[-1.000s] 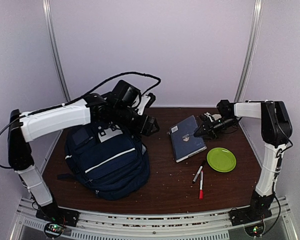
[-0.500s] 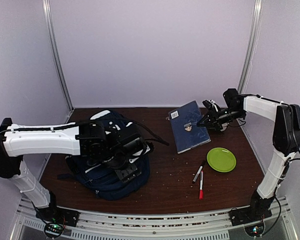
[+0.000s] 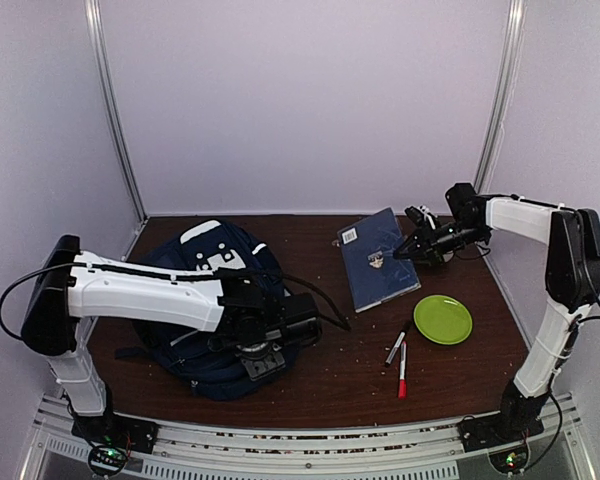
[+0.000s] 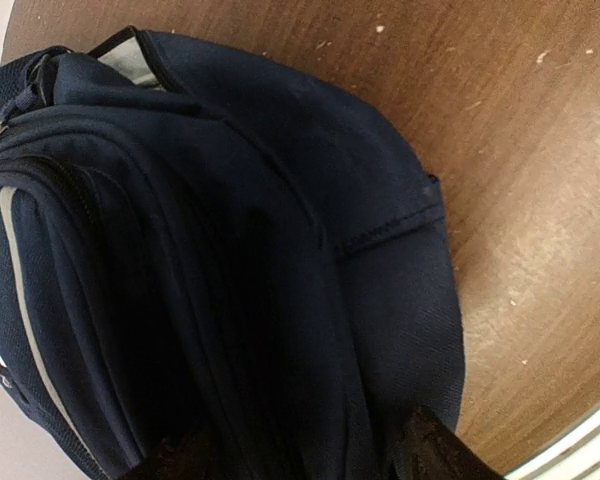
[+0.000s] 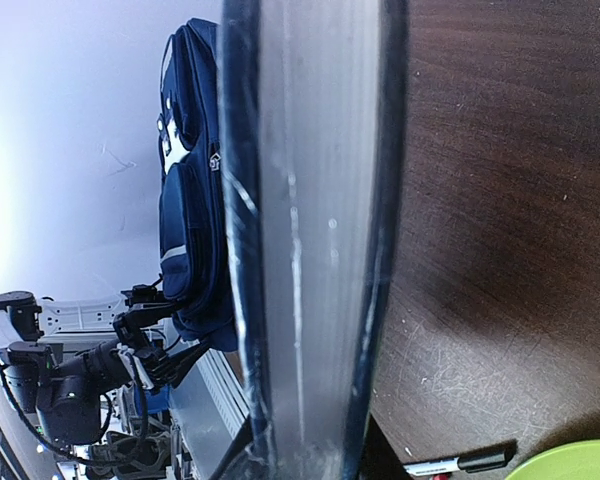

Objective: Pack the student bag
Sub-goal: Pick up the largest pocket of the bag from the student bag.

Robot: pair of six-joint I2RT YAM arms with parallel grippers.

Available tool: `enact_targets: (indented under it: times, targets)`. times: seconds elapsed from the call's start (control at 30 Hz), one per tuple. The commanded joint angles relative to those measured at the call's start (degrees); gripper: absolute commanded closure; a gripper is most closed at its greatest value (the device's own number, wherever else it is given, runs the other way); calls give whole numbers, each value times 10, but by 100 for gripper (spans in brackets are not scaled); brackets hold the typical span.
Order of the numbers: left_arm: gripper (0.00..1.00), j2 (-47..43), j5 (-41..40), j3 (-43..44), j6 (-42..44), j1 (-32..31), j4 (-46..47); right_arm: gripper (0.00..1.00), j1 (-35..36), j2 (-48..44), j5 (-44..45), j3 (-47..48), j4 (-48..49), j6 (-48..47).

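While the student bag [image 3: 205, 262] lies on the left half of the brown table [image 3: 340, 385], we see it as a soft navy-blue backpack, the biggest thing there. It has a white patch with dark squares at its far end. The left wrist view shows stitched seams, a zip and a pale stripe along its front panel. It rests on its back with the front upward. Its long axis runs near to far, and the top points far and slightly left while the rounded bottom faces the near edge.

The left arm reaches across the bag, and the left gripper [image 3: 263, 360] sits low at its near right corner. In the wrist view its dark fingertips [image 4: 435, 455] stand wide apart with the bag's fabric between them. We see no pinch on the cloth.

At the far right, the right gripper [image 3: 407, 252] is closed on the right edge of a blue notebook [image 3: 375, 265]. Its own camera looks straight along the notebook's page edge.

A green plate [image 3: 442, 319] lies near the notebook. Just left of the plate are a black marker [image 3: 396, 347] and a red pen [image 3: 402, 372].
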Motion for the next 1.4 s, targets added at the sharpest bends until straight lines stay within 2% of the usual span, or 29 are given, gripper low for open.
enact_targets:
  times: [0.0, 0.07, 0.2, 0.37, 0.63, 0.83, 1.17, 1.37]
  targets:
    - [38, 33, -63, 30, -36, 8, -41, 100, 4, -37, -52, 4, 40, 0]
    - [44, 39, -76, 33, -49, 13, -51, 100, 4, -38, -52, 2, 41, 0]
    - [65, 28, -83, 33, -62, 27, -51, 100, 4, -40, -49, -4, 48, 4]
    - [100, -1, -76, 47, -61, 39, -51, 100, 6, -48, -43, -8, 48, 1]
    - [100, -101, -113, 48, -93, 85, -52, 100, 36, -73, -58, -8, 26, -7]
    - [100, -176, -174, 44, -139, 106, -27, 100, 109, -88, -103, -19, 43, 29]
    - [100, -237, -230, 18, -175, 110, 54, 100, 253, -85, -154, -119, 309, 265]
    - [100, -252, -240, 15, -165, 112, 101, 100, 311, -68, -176, -152, 422, 369]
